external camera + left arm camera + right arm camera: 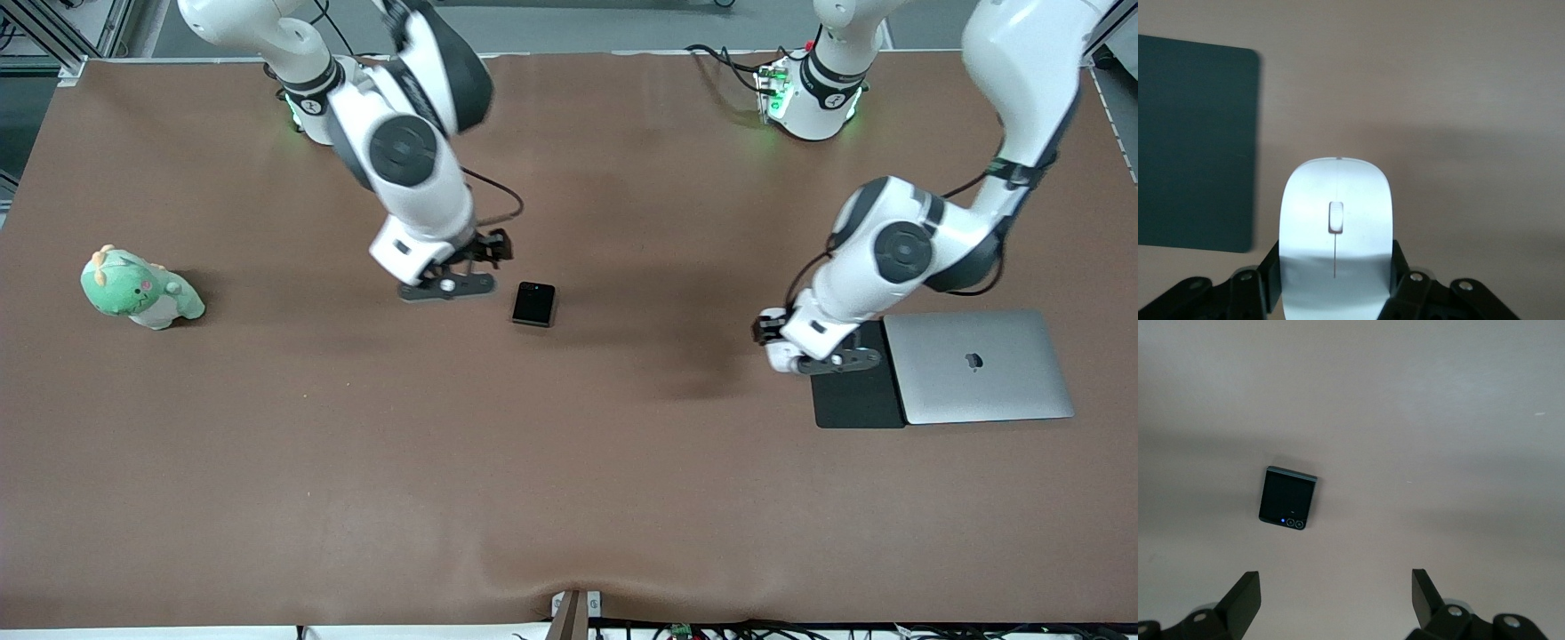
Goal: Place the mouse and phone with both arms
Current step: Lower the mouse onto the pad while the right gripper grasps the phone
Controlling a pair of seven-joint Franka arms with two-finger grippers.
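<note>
The white mouse (1337,220) is held between the shut fingers of my left gripper (1337,270). In the front view the left gripper (775,340) holds the mouse (782,358) low over the bare table, beside the edge of the black mat (858,396). The black phone (533,304) lies flat on the table near the middle. My right gripper (489,253) is open and empty, up over the table just beside the phone toward the right arm's end. In the right wrist view the phone (1288,498) lies ahead of the open right gripper (1336,600).
A closed silver laptop (978,366) lies beside the black mat, which also shows in the left wrist view (1195,143), at the left arm's end. A green plush toy (138,289) sits at the right arm's end. The brown table (444,462) spreads nearer the front camera.
</note>
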